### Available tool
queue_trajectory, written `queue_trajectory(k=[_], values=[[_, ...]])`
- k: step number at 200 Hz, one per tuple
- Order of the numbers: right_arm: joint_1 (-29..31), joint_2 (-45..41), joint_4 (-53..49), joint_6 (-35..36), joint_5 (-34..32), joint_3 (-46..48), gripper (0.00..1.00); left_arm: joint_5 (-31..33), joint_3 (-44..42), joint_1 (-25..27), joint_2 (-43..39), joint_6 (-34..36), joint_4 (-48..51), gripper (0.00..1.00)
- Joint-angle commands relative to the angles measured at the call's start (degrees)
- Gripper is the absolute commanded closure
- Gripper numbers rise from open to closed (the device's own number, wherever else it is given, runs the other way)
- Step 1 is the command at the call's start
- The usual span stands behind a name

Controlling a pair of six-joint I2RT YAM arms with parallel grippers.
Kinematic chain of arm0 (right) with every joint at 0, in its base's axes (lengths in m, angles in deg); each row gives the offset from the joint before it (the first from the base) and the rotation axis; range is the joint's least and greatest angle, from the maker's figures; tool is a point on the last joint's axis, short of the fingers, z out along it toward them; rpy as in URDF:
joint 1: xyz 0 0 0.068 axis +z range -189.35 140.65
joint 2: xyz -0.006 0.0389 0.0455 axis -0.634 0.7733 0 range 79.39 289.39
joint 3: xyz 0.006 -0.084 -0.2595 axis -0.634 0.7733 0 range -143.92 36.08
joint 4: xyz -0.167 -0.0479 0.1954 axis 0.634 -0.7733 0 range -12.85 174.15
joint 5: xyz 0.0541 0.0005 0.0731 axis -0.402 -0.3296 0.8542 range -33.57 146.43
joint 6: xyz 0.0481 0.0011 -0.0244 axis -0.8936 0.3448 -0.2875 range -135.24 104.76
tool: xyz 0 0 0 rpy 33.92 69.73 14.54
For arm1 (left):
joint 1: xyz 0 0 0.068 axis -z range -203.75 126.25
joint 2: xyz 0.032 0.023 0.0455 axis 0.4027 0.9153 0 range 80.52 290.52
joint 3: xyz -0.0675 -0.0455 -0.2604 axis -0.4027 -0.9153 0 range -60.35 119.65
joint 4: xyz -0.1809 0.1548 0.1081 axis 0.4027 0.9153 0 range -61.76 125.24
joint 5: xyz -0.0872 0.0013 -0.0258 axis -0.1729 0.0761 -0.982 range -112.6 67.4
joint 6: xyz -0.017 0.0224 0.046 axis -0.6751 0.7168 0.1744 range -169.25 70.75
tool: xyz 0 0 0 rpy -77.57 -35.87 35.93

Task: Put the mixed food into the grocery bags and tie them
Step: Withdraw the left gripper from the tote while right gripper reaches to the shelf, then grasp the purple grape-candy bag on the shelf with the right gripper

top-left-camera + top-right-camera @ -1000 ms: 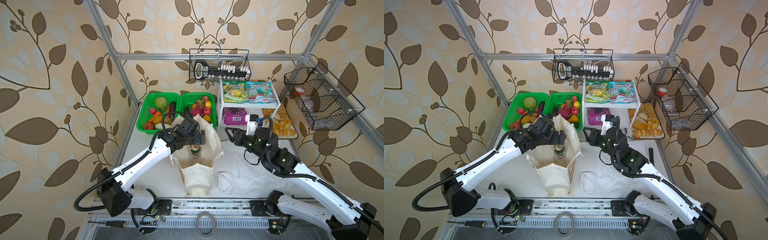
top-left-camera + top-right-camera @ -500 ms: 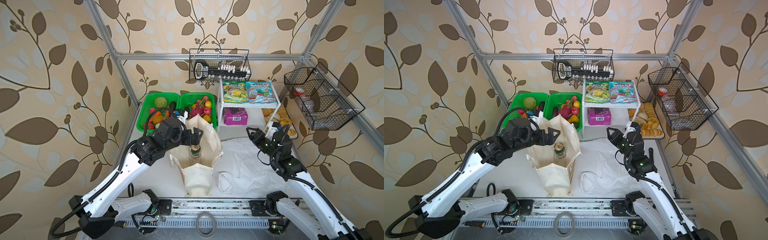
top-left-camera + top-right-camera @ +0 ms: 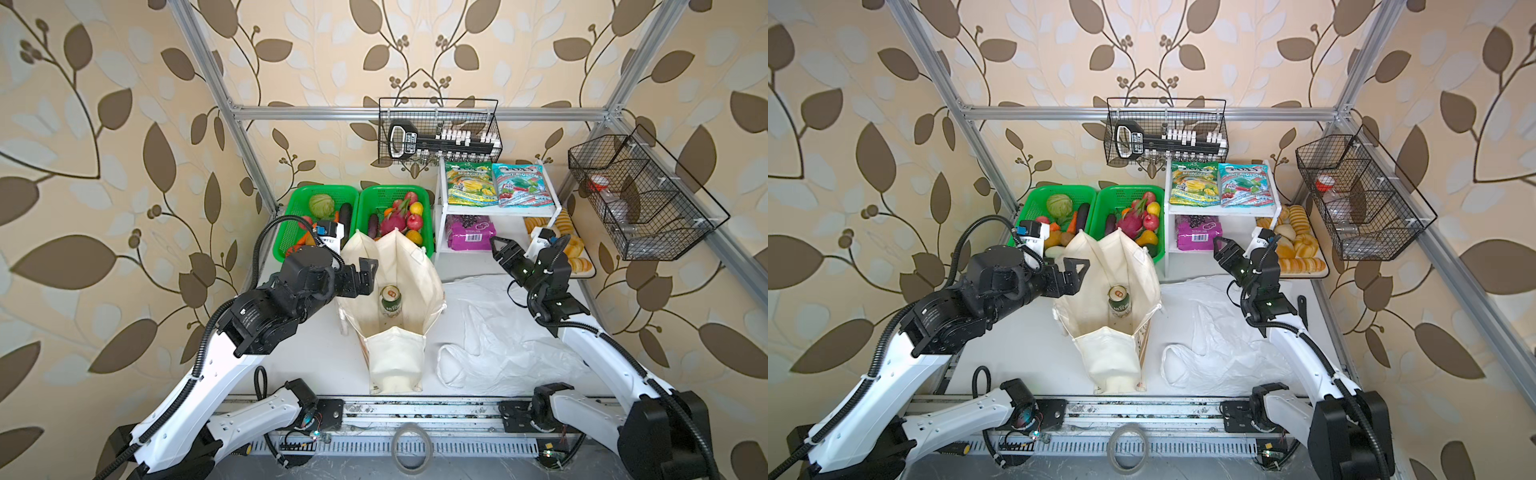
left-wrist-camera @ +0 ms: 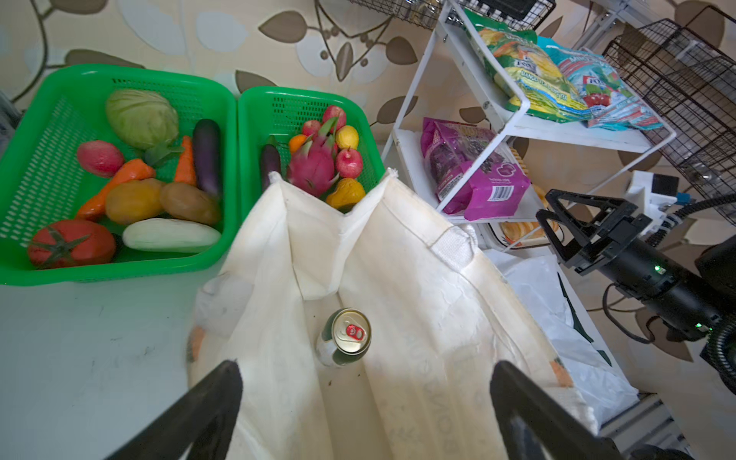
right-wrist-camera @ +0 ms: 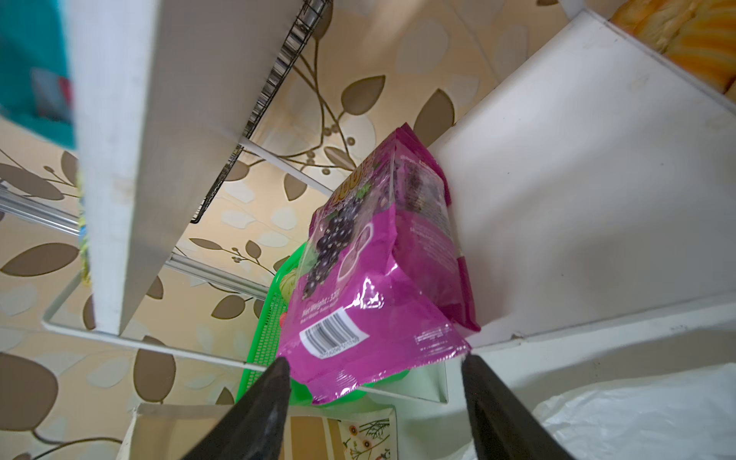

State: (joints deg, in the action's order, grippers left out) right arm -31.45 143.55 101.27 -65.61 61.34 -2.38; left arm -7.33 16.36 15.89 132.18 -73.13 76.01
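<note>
The right claw [image 5: 374,360] lines up on the purple barcode-labelled packet [image 5: 370,278], jaws spread and empty. In the wrist view its fingers frame the packet's near sealed edge, and nothing is pinched yet. The packet lies on the lower shelf of the white rack [image 3: 440,216], right of centre in both top views. It looks like a light, puffy pouch of glossy film: soft in the belly, slippery on its faces, and likely to crumple or slide. The crimped seam by the barcode seems the firmest place to nip. Left of centre, the left claw [image 3: 365,275] hangs wide open and empty at the rim of the cream tote [image 3: 415,266], where the small green can [image 3: 390,301] stands upright inside. Against a second ago, the right claw has swung from beside the tote up and right to the shelf mouth and widened its jaws. The left claw has drawn back leftward off the can.
</note>
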Motion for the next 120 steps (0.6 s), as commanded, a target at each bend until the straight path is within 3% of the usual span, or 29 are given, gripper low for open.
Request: queue_trajectory(k=[1,38,76,97,120], values=[[0.6,2.8,7.6,0.9,-4.1,-0.9,0.30,7.9,0.4,-1.2,-1.1,0.6,3.4,0.01],[1.0,7.9,11.2,2.4,-2.4,-3.0,0.29,7.7,0.7,-5.8,-0.3,-1.0,7.2,0.01],[1.7,12.0,7.3,4.1,-0.7,-5.7,0.31,5.5,-0.3,-8.0,-0.7,-1.2,6.6,0.01],[2.1,10.6,7.0,5.4,-2.6,-3.2,0.43,5.7,-0.5,-7.9,-0.9,-1.2,6.5,0.01],[2.2,6.7,6.5,7.3,-5.2,0.4,0.71,5.9,-0.8,-8.1,-1.3,-1.2,6.5,0.01]])
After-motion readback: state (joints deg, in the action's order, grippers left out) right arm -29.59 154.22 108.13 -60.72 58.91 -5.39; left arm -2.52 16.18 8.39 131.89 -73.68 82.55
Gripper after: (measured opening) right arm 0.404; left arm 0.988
